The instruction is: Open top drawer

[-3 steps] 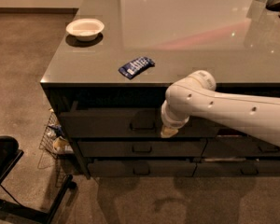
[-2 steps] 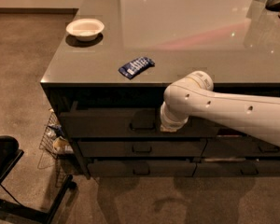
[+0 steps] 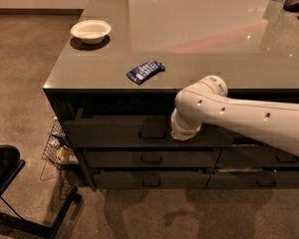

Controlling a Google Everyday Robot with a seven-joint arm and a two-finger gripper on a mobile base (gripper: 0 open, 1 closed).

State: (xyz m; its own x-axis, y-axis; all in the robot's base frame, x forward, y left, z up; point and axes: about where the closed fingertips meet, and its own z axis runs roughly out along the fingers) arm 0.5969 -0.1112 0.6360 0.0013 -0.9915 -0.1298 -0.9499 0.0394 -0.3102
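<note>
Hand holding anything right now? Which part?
Cannot be told. The hand is at the top drawer front, just right of its handle, but the arm hides any grip.

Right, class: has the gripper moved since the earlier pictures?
Yes, slightly: the gripper, at the top drawer front right of its handle, has gone down a little.

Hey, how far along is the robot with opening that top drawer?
Done: the approach. The gripper is at the top drawer, just right of its handle. In hand: getting hold of the handle, though the arm hides whether it grips anything. Left: little or none of the pull. The drawer's dark inside shows behind its front, so it looks well open.
</note>
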